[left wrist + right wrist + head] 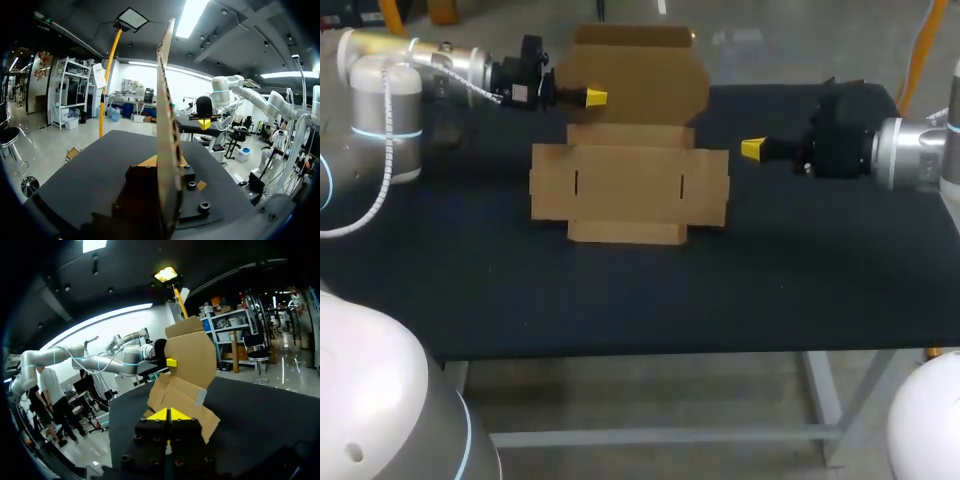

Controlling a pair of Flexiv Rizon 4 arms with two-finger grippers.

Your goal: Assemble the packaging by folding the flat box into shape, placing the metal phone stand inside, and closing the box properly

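Step in hand: folding the flat box, early stage. Box (630, 185) is held up over mid-counter, mostly flat: centre panel, side flaps with slots, short near flap all still unfolded, off the black counter (620, 300). The whole box is raised, the far lid flap (640, 75) standing roughly upright at the far side.

Left arm comes in from far left. Left fingers (595, 97) are clamped on the left edge of the lid flap. In the left wrist view the card runs edge-on straight up out of the gripper body, and the right wrist view shows a yellow tip on the flap's face.

Right fingers (752, 150) are closed together with nothing between them, hanging just off the right edge of the box and pointing at it, not touching.

Metal phone stand: not visible in any view, so not in the box yet. Insert and close steps not started.

Next move, as a judgement: the side flaps and walls need lifting and creasing. The right arm is placed to push or pinch the right side flap up while the left steadies the lid. That calls for the right fingers to open, or to slide under the flap edge.

Risk: the light card could swing in the left fingers if pushed from one side only.
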